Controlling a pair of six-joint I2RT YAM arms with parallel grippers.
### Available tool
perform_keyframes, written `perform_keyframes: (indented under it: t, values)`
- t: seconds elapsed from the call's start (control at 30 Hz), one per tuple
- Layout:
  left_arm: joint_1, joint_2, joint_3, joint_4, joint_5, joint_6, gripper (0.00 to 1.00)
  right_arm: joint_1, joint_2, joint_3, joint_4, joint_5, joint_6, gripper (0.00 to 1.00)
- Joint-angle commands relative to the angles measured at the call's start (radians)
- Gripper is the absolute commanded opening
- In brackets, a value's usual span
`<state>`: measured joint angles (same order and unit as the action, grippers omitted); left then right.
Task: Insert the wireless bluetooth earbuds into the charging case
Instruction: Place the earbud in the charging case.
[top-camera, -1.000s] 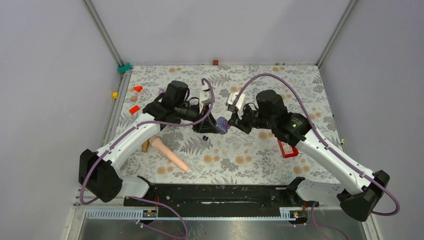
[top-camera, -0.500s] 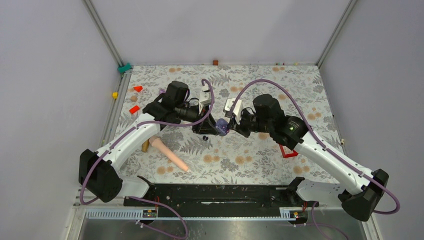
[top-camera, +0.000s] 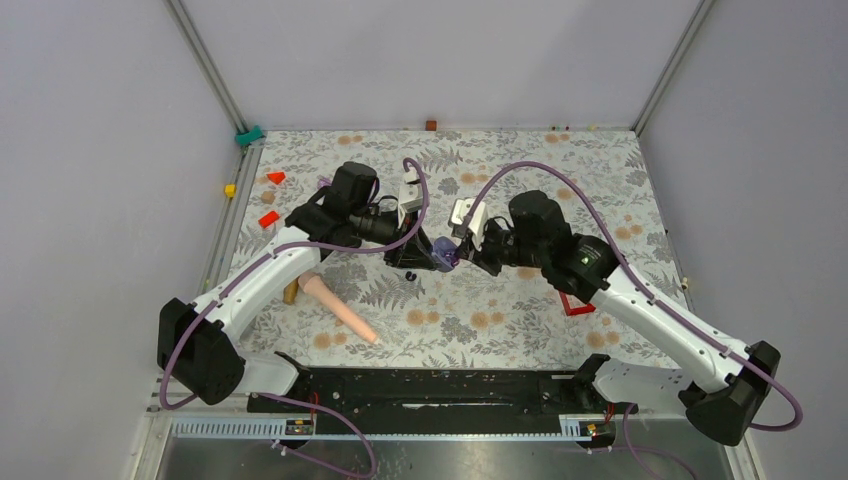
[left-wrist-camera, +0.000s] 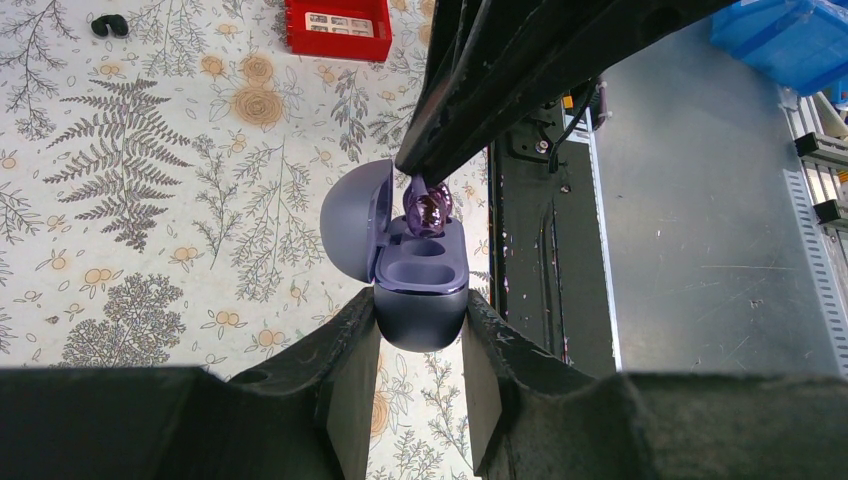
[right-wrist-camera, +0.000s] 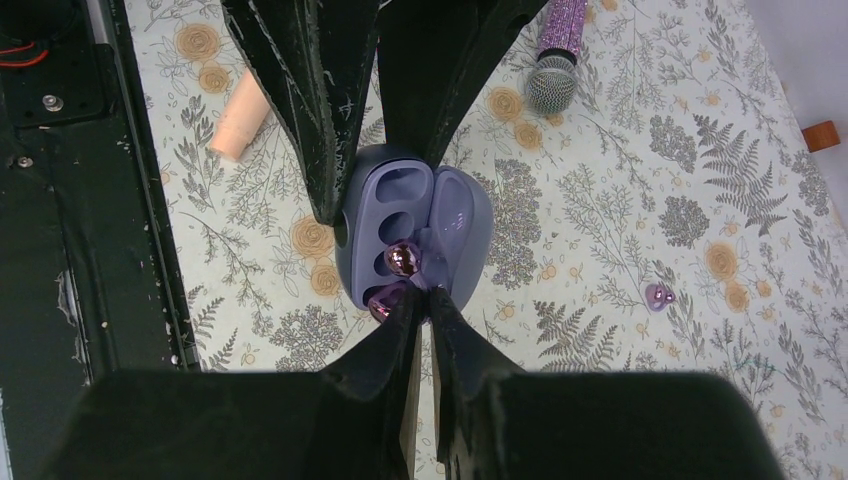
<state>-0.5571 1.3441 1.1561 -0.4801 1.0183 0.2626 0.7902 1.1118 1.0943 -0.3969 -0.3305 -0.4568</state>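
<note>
My left gripper (left-wrist-camera: 420, 322) is shut on the base of the grey-purple charging case (left-wrist-camera: 421, 288), which is held above the table with its lid (left-wrist-camera: 352, 235) open. The case also shows in the top view (top-camera: 445, 253) and in the right wrist view (right-wrist-camera: 372, 215). My right gripper (right-wrist-camera: 422, 292) is shut on a glossy purple earbud (right-wrist-camera: 403, 258) at the case's near slot; the far slot is empty. From the left wrist the bud (left-wrist-camera: 430, 210) sits at the rim of the slot. A second purple earbud (right-wrist-camera: 658, 296) and one black earbud (left-wrist-camera: 108, 25) lie on the table.
A red box (top-camera: 575, 300) lies under my right arm. A peach tapered piece (top-camera: 340, 308) lies at the front left, and red blocks (top-camera: 269, 218) at the far left. A glittery purple microphone (right-wrist-camera: 553, 70) lies beyond the case.
My right gripper has moved a little left and closer to the case with the purple earbud. The left gripper and case have stayed in place.
</note>
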Motion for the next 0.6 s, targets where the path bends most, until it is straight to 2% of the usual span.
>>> perform_keyframes:
  t: [0.0,0.57]
  values:
    - [0.001,-0.020,0.036,0.022,0.038,0.018,0.00,0.012,-0.035,-0.008,0.017,0.010,-0.030,0.12]
    - [0.005,-0.027,0.037,0.023,0.037,0.018,0.00,0.012,-0.004,-0.019,0.001,-0.039,-0.051,0.11]
